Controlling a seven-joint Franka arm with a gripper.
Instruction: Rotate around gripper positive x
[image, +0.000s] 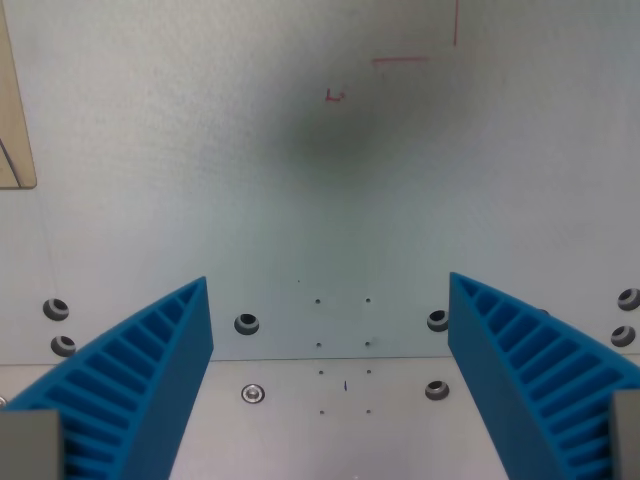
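Note:
My gripper (328, 300) points down at a pale grey table top (320, 200). Its two blue ribbed fingers (150, 370) stand wide apart at the lower left and lower right of the wrist view. Nothing is between them. The gripper is open and empty. A dark soft shadow lies on the table above the middle of the view.
Several screw holes and bolts (246, 323) dot the plate near a seam (320, 358) between two panels. Thin red marks (400, 60) are drawn at the top. A light wooden piece (15, 120) shows at the wrist view's left edge.

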